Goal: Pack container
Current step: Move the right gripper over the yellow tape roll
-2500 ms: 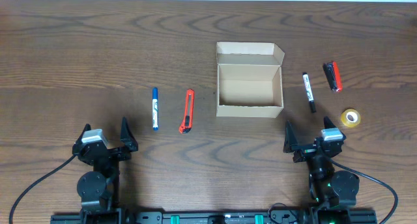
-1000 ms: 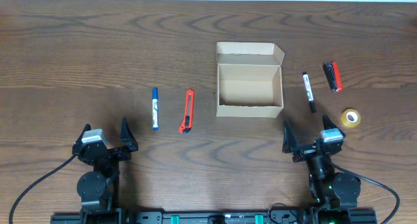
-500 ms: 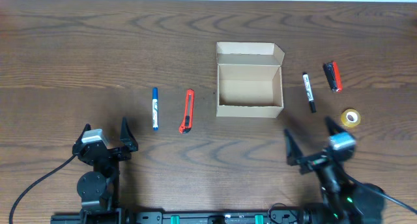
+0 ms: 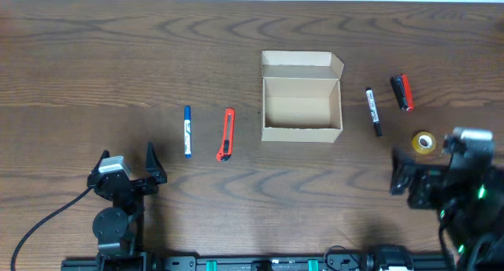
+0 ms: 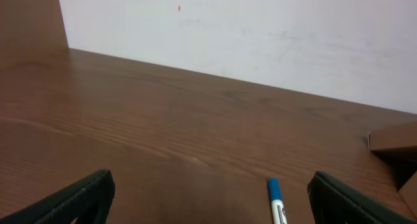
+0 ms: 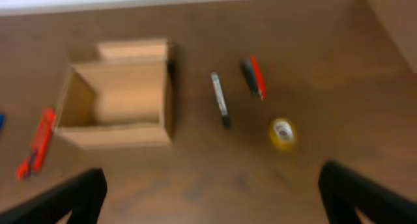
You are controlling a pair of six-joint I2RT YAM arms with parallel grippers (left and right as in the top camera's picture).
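The container [image 4: 302, 129], an open tan cardboard box with its flap lid folded back, stands empty at the table's middle; it also shows in the right wrist view [image 6: 117, 134]. A blue pen [image 4: 187, 131] and an orange box cutter [image 4: 227, 135] lie left of it. A black marker [image 4: 373, 111], a red-and-black tool [image 4: 402, 92] and a yellow tape roll [image 4: 424, 142] lie right of it. My left gripper [image 4: 127, 162] is open and empty near the front edge, in front and to the left of the blue pen [image 5: 277, 199]. My right gripper [image 4: 421, 176] is open, empty, and raised near the tape roll [image 6: 283, 131].
The right wrist view is blurred and looks down on the marker [image 6: 220, 99], the red-and-black tool [image 6: 254, 77] and the cutter [image 6: 38, 140]. A white wall lies past the table's far edge [image 5: 228, 81]. Bare wood surrounds the objects.
My right arm has lifted off its resting place and swung to the right, toward the tape roll. The left arm and all the objects have not moved.
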